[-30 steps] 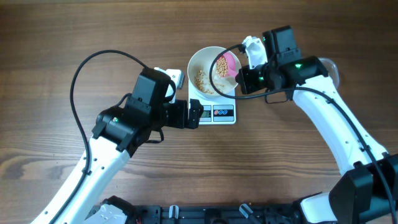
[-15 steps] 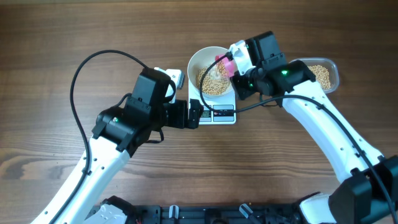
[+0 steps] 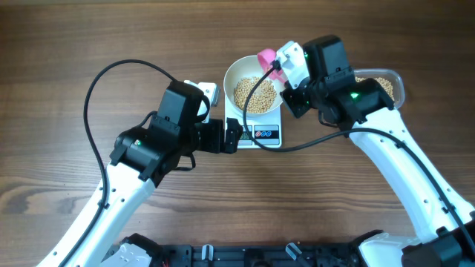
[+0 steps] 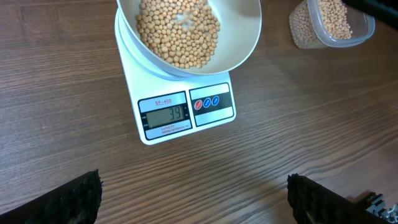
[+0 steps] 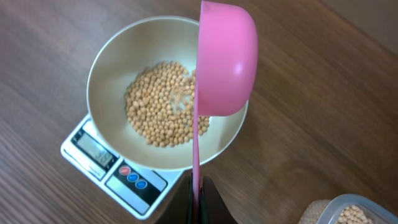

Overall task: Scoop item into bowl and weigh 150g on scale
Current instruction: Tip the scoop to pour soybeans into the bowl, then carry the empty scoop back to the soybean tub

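Note:
The white bowl [image 3: 230, 78] sits on the white scale [image 3: 269, 136] and holds a layer of tan beans [image 3: 252, 95]. My right gripper [image 3: 282, 70] is shut on the thin handle of a pink scoop [image 3: 266, 57]. In the right wrist view the scoop [image 5: 227, 62] is turned on its side above the bowl's right rim [image 5: 102, 68], and its inside is hidden. My left gripper [image 4: 196, 200] stands open over bare wood just in front of the scale [image 4: 217, 118], with nothing between its fingers.
A clear plastic tub [image 3: 393, 83] with more beans stands right of the scale, partly under my right arm. It also shows in the left wrist view as the tub [image 4: 360, 28] at the top right. The scale's display [image 4: 163, 115] is lit.
The right gripper rolled the pink scoop over the bowl and the beans fell in. The bean layer in the bowl grew. The scoop now sits higher, at the far right rim. The left arm stayed still.

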`<state>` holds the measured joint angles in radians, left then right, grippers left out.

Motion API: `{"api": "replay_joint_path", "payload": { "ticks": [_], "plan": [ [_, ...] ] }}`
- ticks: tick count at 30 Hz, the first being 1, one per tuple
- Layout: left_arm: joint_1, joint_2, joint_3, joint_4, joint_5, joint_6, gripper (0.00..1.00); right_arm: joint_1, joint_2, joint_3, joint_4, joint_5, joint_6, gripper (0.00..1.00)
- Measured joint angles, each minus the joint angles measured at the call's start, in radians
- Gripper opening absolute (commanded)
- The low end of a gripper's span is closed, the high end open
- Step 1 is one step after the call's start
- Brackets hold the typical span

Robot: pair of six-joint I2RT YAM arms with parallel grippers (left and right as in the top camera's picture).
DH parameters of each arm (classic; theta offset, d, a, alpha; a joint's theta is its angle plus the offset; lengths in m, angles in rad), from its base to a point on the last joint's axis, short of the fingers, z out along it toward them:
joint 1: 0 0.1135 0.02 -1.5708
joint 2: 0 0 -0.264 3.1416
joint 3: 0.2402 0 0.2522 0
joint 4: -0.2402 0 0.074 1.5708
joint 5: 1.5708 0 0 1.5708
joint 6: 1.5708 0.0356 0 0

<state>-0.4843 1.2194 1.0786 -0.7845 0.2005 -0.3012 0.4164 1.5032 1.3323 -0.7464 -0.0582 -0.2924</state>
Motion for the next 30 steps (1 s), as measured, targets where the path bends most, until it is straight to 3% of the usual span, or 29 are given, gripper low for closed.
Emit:
{"api": "replay_joint_path", "payload": {
  "ticks": [13, 16, 20, 23, 27, 30],
  "plan": [
    [0.0, 0.0, 0.0, 0.0, 0.0, 0.0, 1.0, 0.039, 0.0, 0.0, 0.033, 0.034, -0.206, 0.04],
    [0.0, 0.0, 0.0, 0.0, 0.0, 0.0, 1.0, 0.039, 0.0, 0.0, 0.053, 0.046, -0.184, 0.04],
    [0.0, 0.0, 0.0, 0.0, 0.0, 0.0, 1.0, 0.027, -0.023, 0.0, 0.082, -0.002, -0.052, 0.04],
    [0.0, 0.0, 0.0, 0.0, 0.0, 0.0, 1.0, -0.085, -0.089, 0.0, 0.052, -0.137, 0.02, 0.04],
    [0.0, 0.0, 0.0, 0.0, 0.0, 0.0, 1.0, -0.384, -0.127, 0.006, -0.053, -0.392, 0.068, 0.04],
    [0.0, 0.0, 0.0, 0.0, 0.0, 0.0, 1.0, -0.608, -0.127, 0.006, -0.135, -0.451, 0.098, 0.04]
  ]
}}
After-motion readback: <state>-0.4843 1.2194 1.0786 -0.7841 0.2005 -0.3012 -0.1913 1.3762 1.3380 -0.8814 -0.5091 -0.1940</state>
